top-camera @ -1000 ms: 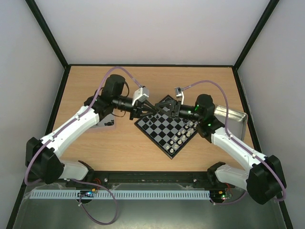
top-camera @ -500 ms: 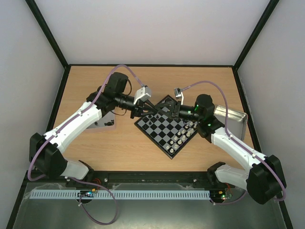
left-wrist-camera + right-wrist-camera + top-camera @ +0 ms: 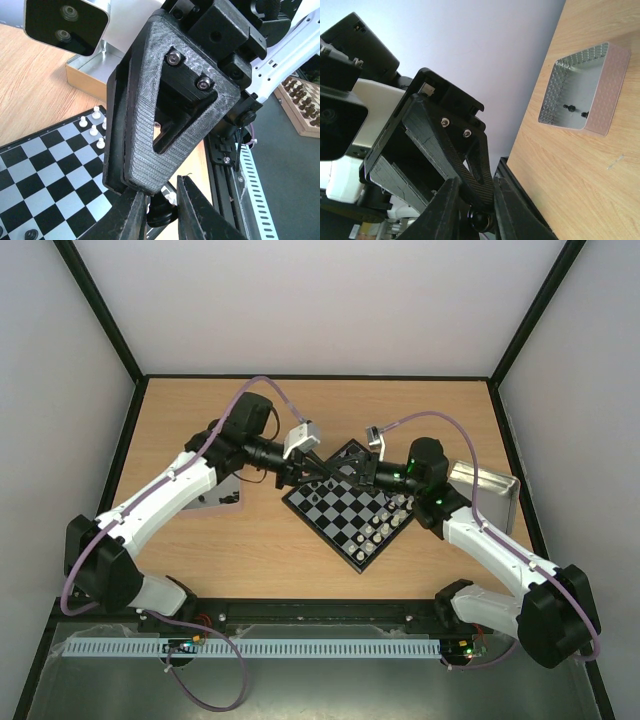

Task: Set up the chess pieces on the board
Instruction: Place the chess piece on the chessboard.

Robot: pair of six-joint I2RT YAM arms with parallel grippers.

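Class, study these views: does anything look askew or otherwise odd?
Yes. The board lies cornerwise on the table, and the left gripper and right gripper both pinch one black chess piece at once.

My right gripper point(image 3: 131, 182) is hiding much of the board point(image 3: 45, 170) from my left wrist camera, and the black piece point(image 3: 161, 214) between my fingers point(image 3: 132, 220) is peeking out only partly.

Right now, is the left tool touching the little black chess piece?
Touching. The left wrist view shows the black chess piece pinched in the left tool, with no gap on either side.
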